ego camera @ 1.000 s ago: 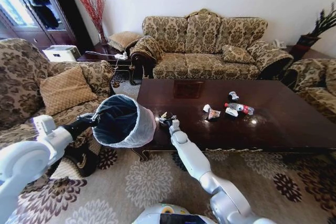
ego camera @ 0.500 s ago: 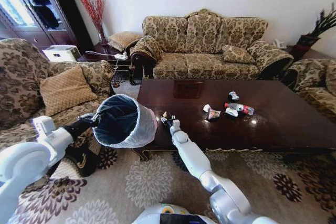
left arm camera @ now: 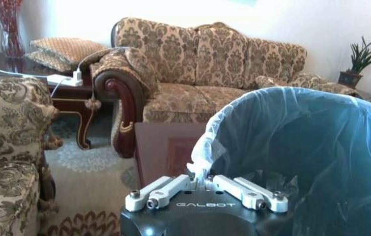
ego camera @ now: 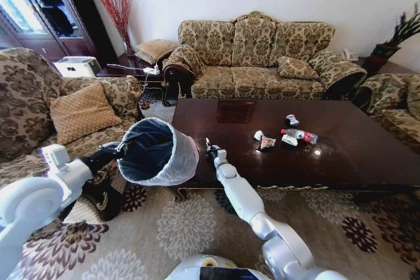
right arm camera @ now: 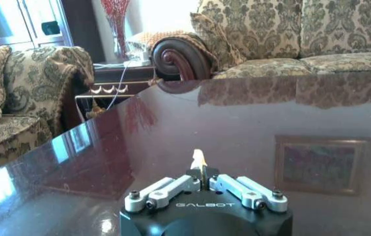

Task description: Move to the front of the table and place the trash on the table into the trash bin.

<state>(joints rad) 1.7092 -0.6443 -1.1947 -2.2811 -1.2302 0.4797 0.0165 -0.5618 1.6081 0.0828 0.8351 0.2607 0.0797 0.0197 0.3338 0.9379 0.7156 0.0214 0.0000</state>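
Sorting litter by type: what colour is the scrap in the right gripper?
Pale yellowish-white scrap; the right wrist view shows it best.

head: high, facing down | wrists: low, close | shared: table (ego camera: 341, 155)

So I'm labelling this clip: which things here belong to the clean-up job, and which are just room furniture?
Job:
- table
- bin, rim pinched by left gripper
- yellowish scrap, pinched in right gripper above the table
- trash left on the table: bottle, can, wrappers

Lying about:
- sofa
- armchair
- red twig vase
- potted plant
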